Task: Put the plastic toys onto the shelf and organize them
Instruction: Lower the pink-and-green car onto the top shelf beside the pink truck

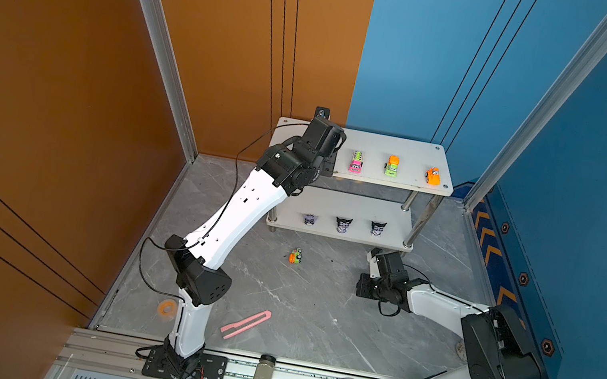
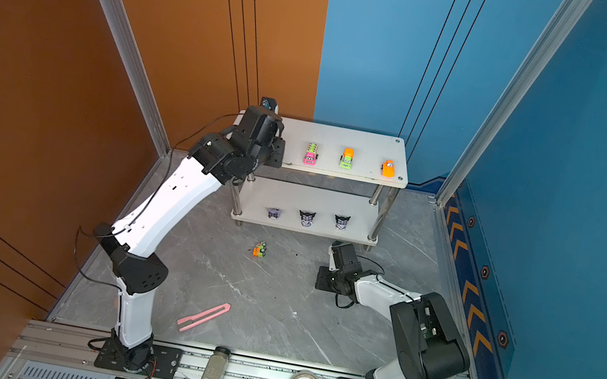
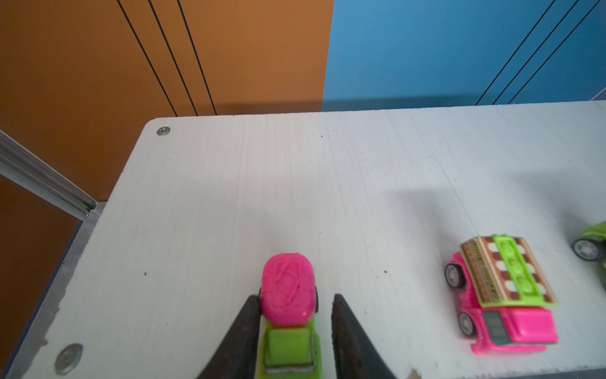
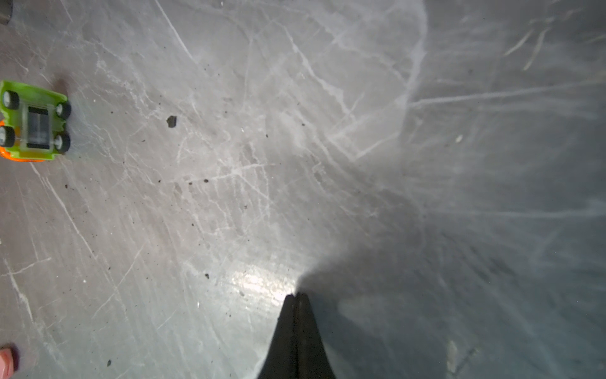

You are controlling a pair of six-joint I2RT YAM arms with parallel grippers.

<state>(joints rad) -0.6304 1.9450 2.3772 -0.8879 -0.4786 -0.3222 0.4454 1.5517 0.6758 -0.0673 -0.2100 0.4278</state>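
— Closest up, the left jaws stand apart either side of a green-and-pink car (image 3: 288,315) on the shelf (image 3: 295,183), top tier.
— And the right jaws?
— Pressed shut, empty, over the bench (image 4: 229,164), right of centre in both top views.

Upper tier of shelf (image 1: 418,151): left arm (image 1: 243,209) blocks its left end; bare gaps separate pink truck (image 1: 356,162), green car (image 1: 392,166), orange car (image 1: 433,176). Counter (image 1: 313,314) centre open, save tipped car (image 1: 295,256); right arm (image 1: 438,303) lies low at frame right.
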